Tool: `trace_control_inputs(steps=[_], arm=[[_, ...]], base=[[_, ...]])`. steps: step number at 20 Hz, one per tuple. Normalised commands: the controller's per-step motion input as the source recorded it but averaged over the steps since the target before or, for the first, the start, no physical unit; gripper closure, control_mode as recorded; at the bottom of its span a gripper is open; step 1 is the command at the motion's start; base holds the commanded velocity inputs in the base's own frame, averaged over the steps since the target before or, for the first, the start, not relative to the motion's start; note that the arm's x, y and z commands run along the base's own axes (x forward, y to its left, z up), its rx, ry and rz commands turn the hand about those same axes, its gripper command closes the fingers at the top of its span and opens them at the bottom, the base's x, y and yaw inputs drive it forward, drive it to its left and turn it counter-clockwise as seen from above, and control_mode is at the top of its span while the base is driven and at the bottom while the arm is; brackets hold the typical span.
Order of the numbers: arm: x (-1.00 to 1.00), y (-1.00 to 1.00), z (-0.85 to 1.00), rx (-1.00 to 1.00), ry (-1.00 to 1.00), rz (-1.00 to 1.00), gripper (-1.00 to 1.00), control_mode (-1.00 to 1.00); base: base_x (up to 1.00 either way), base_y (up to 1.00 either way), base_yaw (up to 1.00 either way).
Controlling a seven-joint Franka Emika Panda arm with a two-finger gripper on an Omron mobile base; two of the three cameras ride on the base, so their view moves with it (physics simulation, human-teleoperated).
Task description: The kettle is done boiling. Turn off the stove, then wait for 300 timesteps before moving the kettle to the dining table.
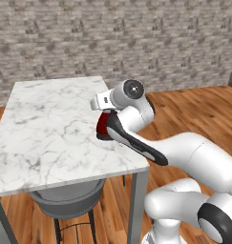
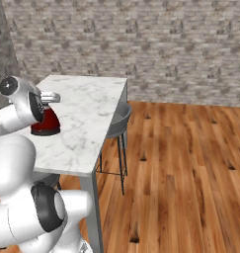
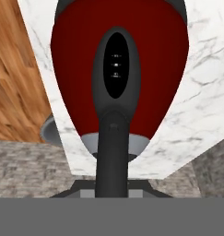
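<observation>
Claw (image 3: pixel 112 184): pinching kettle (image 3: pixel 150 60) handle | Kettle: upright on or just above marble counter (image 1: pixel 46 128), near its edge | Stool (image 1: pixel 65 200): beneath counter

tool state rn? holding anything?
Tool: shut on the kettle handle; kettle sits on or just above the dining table, contact unclear.

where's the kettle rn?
The kettle is on or just above the dining table, near the table's edge closest to the robot, under the arm's wrist in both base views. The hand view looks straight down its dark handle.
</observation>
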Motion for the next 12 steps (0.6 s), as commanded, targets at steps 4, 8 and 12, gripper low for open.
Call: trace_control_inputs(steps=[4, 8, 12], arm=[[0.15, 0.05, -0.27, 0.0, 0.0, 0.0, 1.0, -1.0], [0.17, 0.08, -0.24, 0.0, 0.0, 0.0, 1.0, -1.0], [0.24, 0.14, -0.28, 0.0, 0.0, 0.0, 1.0, -1.0]], base=[[0.0, 0.0, 0.0], [0.0, 0.0, 0.0], [0.0, 0.0, 0.0]])
